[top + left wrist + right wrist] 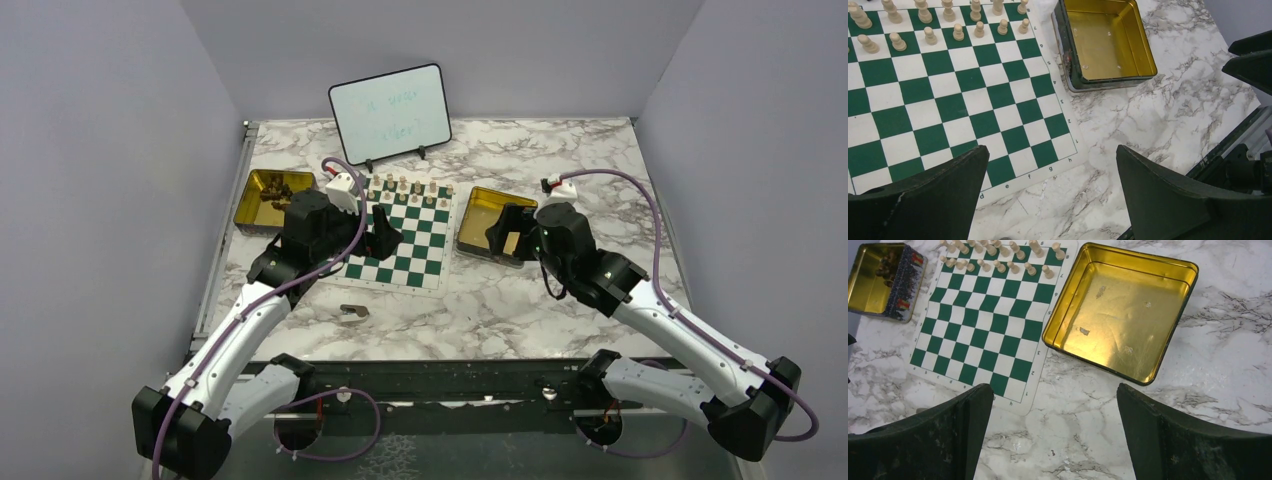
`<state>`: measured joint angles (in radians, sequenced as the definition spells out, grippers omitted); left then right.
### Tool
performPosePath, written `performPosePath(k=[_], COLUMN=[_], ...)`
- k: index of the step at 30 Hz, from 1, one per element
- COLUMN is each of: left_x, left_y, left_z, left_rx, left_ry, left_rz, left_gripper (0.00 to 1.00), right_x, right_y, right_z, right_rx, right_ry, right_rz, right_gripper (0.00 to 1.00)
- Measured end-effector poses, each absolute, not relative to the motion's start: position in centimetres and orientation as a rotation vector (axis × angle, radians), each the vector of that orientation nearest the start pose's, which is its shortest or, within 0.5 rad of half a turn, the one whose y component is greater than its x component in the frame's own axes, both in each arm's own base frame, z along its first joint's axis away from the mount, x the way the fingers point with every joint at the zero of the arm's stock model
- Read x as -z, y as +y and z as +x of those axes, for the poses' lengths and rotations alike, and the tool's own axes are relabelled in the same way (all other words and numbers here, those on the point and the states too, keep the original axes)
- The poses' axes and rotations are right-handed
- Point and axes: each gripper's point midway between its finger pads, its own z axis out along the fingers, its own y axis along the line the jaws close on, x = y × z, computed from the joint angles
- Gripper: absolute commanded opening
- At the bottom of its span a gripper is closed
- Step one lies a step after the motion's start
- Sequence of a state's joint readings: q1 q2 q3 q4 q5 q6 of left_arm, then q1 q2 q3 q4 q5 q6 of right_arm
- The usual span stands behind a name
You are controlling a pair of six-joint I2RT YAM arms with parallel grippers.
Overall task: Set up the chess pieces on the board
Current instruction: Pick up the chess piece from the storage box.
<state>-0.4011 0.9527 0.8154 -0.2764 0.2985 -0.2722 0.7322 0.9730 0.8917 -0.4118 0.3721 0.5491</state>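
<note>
We had both hands spread wide and empty. The left hand [1050, 150] hung over the board [425, 245], and the right hand [1053, 387] hung over the empty tin [1120, 310] at the board's 3 o'clock. The light pieces [928, 35] stood in two rows along the board's 12 o'clock edge. The dark pieces [884, 266] lay heaped in the other tin [908, 287] at its 10 o'clock. We judged those pieces light, hard, smooth and easily toppled. We would therefore pinch one across its narrow body, clear of its neighbours, and set it upright without dragging the thin board.
</note>
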Motion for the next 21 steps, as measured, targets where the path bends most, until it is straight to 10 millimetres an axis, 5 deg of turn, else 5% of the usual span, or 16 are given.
performPosePath(k=[11, 21], left_x=[-22.0, -20.7], left_y=[-17.2, -10.2], left_z=[27.9, 33.1], left_rx=[0.658, 0.239], left_ry=[2.02, 2.05], left_rz=[0.257, -0.25], left_gripper=[0.99, 0.92], right_x=[-22.4, -23.5], right_y=[18.8, 19.1], right_z=[26.3, 24.7], right_rx=[-0.461, -0.526], right_ry=[2.066, 2.027], right_rz=[0.016, -0.136], right_gripper=[1.0, 0.98])
